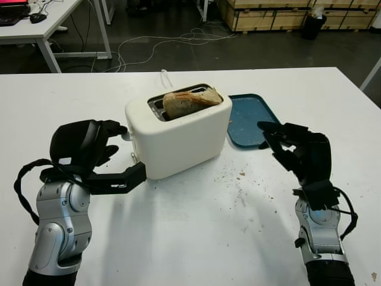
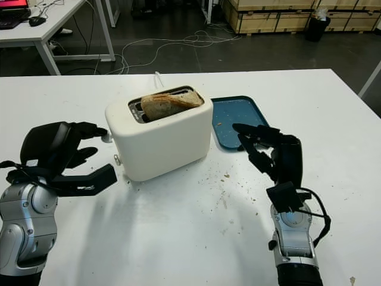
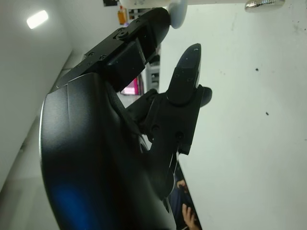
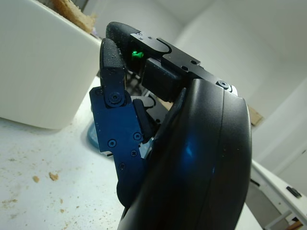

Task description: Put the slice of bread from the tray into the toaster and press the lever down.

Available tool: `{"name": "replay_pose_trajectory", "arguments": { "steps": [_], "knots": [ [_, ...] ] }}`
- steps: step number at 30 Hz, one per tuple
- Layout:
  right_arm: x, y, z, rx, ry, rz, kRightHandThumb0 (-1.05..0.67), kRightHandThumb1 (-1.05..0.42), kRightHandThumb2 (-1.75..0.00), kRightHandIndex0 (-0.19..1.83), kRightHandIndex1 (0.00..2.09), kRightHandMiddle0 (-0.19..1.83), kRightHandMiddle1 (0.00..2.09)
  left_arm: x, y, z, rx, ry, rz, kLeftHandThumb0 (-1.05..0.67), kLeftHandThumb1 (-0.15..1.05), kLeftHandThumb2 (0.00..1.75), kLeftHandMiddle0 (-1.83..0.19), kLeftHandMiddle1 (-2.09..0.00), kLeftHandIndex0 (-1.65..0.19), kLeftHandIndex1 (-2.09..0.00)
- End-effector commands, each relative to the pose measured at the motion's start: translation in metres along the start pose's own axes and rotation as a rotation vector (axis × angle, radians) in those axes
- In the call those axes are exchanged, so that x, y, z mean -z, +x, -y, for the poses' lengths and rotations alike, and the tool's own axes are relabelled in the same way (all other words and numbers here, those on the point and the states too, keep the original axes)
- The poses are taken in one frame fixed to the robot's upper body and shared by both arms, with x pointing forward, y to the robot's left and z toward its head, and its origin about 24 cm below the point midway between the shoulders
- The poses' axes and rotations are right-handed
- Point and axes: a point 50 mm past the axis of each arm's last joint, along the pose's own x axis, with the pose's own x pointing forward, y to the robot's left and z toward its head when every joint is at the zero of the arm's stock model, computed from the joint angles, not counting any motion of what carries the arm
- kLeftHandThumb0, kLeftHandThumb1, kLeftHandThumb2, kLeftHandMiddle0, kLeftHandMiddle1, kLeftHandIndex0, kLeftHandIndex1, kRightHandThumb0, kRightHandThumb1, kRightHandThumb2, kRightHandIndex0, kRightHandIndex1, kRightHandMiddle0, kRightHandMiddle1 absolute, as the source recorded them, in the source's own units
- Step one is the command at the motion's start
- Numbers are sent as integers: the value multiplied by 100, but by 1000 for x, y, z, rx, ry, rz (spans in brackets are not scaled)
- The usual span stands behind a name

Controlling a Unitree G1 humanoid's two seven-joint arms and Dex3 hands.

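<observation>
Bread (image 1: 189, 100) already in toaster (image 1: 178, 134) slot, mid-bench; tray (image 1: 250, 119) bare. Left hand (image 1: 83, 146) open, fingertip (image 2: 98, 132) on lever (image 1: 126, 135). Lever looks still up; push left. Right hand (image 1: 297, 152) shut, near tray.

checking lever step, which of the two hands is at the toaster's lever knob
The left hand: a fingertip meets the white lever knob on the toaster. The right hand hovers shut by the tray.

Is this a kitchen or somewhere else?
Probably a lab or workshop, not a kitchen: wooden crates stand by the far wall, cables trail over a dark floor, and a desk stands behind the white table.
</observation>
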Motion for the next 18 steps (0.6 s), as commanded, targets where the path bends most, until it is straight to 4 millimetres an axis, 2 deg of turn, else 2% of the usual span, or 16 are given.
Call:
{"name": "replay_pose_trajectory", "arguments": {
  "steps": [1,5,8,10,11,12,14,18],
  "knots": [
    [-1,-1,1,14,0,3,-44,-92,-20,92,122,127,1,1,2,3,15,5,-2,-21,92,1,-115,-87,-100,0],
    [-1,-2,1,11,-2,3,-44,-92,-20,92,120,127,0,1,2,3,14,14,-3,-22,92,2,-114,-89,-105,-3],
    [0,-2,1,11,-3,0,-44,-92,-20,93,121,127,1,1,2,2,17,21,0,-22,92,4,-106,-106,-129,-11],
    [0,-1,1,11,-3,3,-44,-92,-20,94,121,127,1,0,2,1,21,19,3,-22,92,5,-104,-108,-126,-8],
    [0,-1,1,13,-2,1,-44,-92,-20,94,122,128,1,0,2,0,26,19,7,-22,92,6,-105,-105,-123,-5],
    [0,-1,1,13,-2,-1,-44,-92,-20,94,122,128,1,-1,2,0,28,19,9,-23,92,7,-112,-88,-117,-2],
    [0,-1,1,12,-4,-1,-44,-92,-20,93,123,127,1,-1,1,-1,27,14,16,-23,92,8,-120,-74,-117,-3],
    [1,-1,1,9,7,0,-43,-92,-20,93,124,127,0,-4,-1,-4,25,9,25,-23,92,9,-119,-74,-121,-3]
  ]
}}
